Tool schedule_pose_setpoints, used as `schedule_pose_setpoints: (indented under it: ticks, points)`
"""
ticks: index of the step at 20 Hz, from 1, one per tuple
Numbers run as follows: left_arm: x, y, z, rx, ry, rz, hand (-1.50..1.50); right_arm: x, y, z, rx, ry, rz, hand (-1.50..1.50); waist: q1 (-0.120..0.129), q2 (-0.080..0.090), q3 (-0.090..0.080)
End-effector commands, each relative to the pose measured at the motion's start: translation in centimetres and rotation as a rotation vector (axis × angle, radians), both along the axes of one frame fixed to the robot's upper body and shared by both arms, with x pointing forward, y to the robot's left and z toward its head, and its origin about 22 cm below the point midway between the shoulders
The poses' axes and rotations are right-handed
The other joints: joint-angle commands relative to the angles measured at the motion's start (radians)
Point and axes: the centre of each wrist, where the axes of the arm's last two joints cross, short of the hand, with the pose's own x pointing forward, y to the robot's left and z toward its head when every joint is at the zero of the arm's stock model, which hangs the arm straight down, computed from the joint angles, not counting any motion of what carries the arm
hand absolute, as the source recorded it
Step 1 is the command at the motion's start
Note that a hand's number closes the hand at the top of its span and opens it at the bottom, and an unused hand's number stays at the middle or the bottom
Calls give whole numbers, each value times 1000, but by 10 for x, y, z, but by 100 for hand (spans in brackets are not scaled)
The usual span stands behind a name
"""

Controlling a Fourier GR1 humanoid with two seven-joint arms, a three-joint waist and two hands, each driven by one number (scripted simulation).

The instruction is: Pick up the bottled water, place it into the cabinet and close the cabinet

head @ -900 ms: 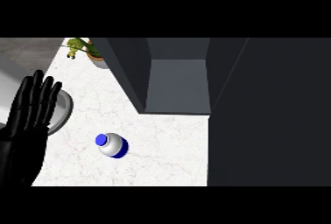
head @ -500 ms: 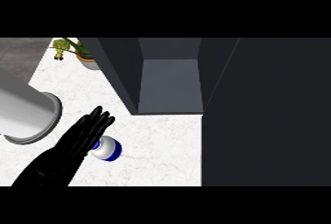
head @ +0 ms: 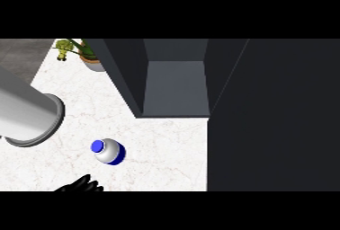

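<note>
Fingertips of the left hand show at the lower edge of the head view, fanned out straight and pointing up, holding nothing; the rest of that hand is out of sight. The right hand does not show.

At about 1 o'clock from those tips, near but apart from them, the bottled water stands on the white marbled counter. It is seen from above: a blue cap, a pale body and a blue band round its lower side.

At 10 o'clock from the bottle a thick grey cylinder with a wider rim reaches in from the left edge.

At 1 o'clock from the bottle the dark cabinet stands open, its grey inner floor bare. A broad dark panel fills the view at 3 o'clock; whether it is the cabinet's door I cannot tell.

Farthest off, at 11 o'clock, a potted plant sits just beside the cabinet's left wall.
</note>
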Motion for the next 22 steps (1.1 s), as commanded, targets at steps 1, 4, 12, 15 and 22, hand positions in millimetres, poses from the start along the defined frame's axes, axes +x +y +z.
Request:
schedule_pose_setpoints:
  ticks: [1,4,12,15,22]
  points:
    - [-26,18,32,-21,33,-77,-150,-31,-2,16,24,15,24,-150,3,-1,1]
    - [-32,26,25,-6,25,-77,-150,-36,-12,26,3,11,17,-150,6,-1,0]
    - [-40,47,38,-18,30,-52,-150,-34,-14,22,22,15,10,-150,7,-3,1]
    - [-42,57,31,-24,26,-22,-150,-45,-10,32,22,23,17,-150,10,-4,0]
    - [-51,64,39,-5,54,2,-150,-43,-24,27,17,13,11,-150,5,-2,2]
